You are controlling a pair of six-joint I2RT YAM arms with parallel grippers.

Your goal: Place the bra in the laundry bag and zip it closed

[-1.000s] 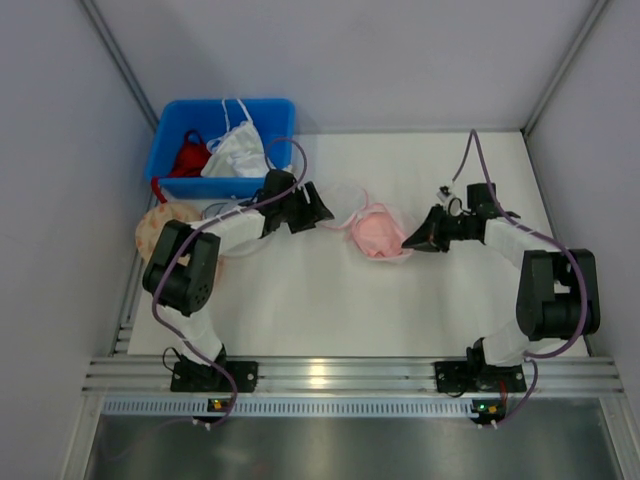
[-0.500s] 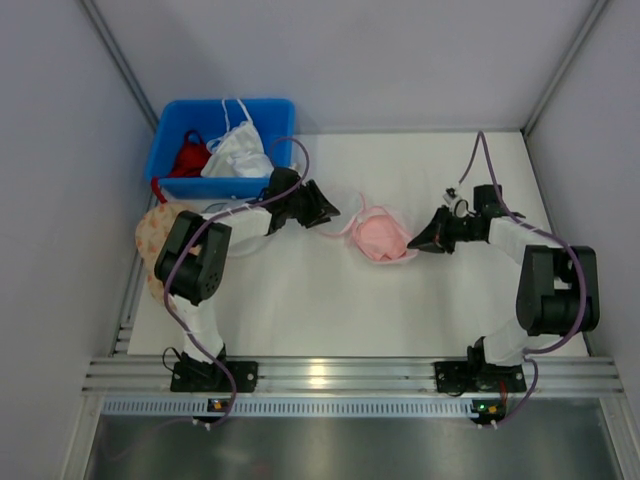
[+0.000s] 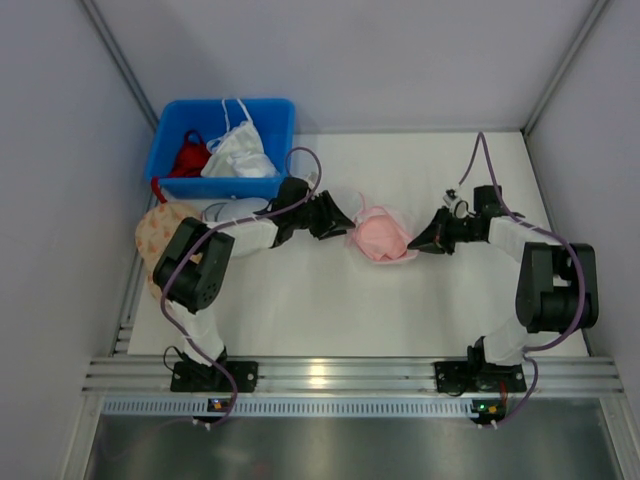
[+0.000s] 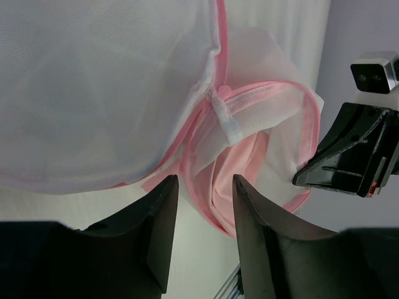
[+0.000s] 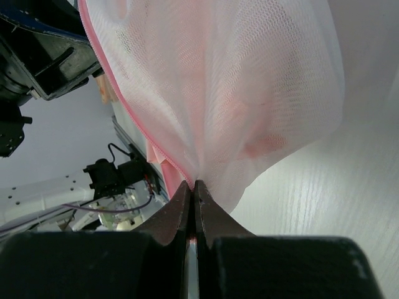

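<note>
Left arm (image 3: 245, 233) and right arm (image 3: 515, 238): white link shells, black joint housings, black base plates (image 3: 212, 375). A purple cable (image 3: 478, 150) loops along each. Left gripper (image 4: 206, 187) and right gripper (image 5: 192, 184): matte black, tapered fingers.

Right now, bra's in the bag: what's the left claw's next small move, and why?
Probably ease the left claw forward onto the white zip tab and close on it. Its jaws stand open just short of it, the bra sits inside the laundry bag, whose pink-rimmed mouth gapes, and the right claw is shut on the mesh opposite, bracing it.
</note>
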